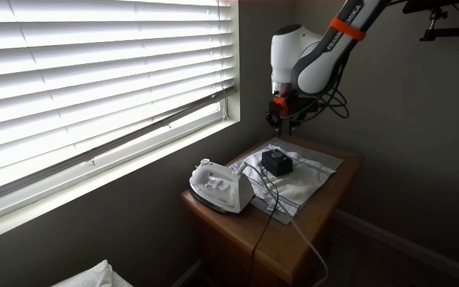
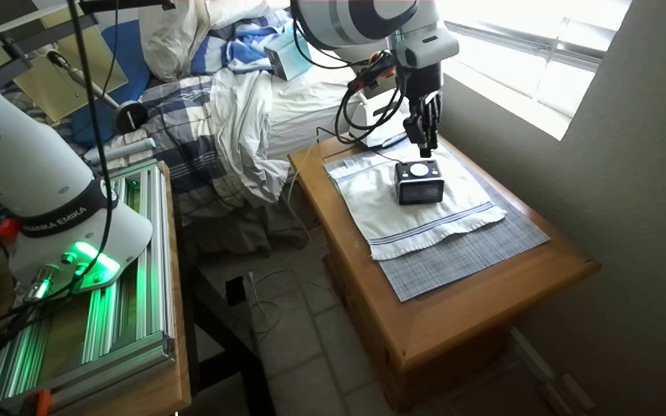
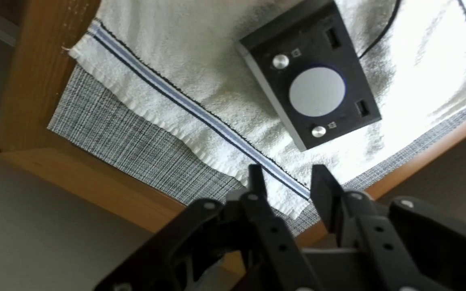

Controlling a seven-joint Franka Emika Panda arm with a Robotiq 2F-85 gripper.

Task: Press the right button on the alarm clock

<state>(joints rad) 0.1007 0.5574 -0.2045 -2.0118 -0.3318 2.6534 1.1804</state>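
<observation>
One gripper (image 3: 289,177), parted moderately, held clear above one table (image 2: 472,297) | one alarm clock (image 3: 310,76), two small silver buttons (image 3: 280,62) counted, set on one towel (image 3: 176,60) over one mat (image 3: 128,139) | one iron (image 1: 229,195) placed beside towel

The black two-fingered gripper (image 1: 285,129), jaws parted, hangs higher than the boxy black alarm clock (image 1: 277,163), which sits apart from it on a striped white cloth towel (image 1: 306,181); a white corded iron (image 1: 222,195) rests nearby on the brown wooden table (image 1: 281,251).

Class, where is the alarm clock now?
In the wrist view, the alarm clock sits on the white towel, upper right of centre, with the end effector lower in frame.
</observation>
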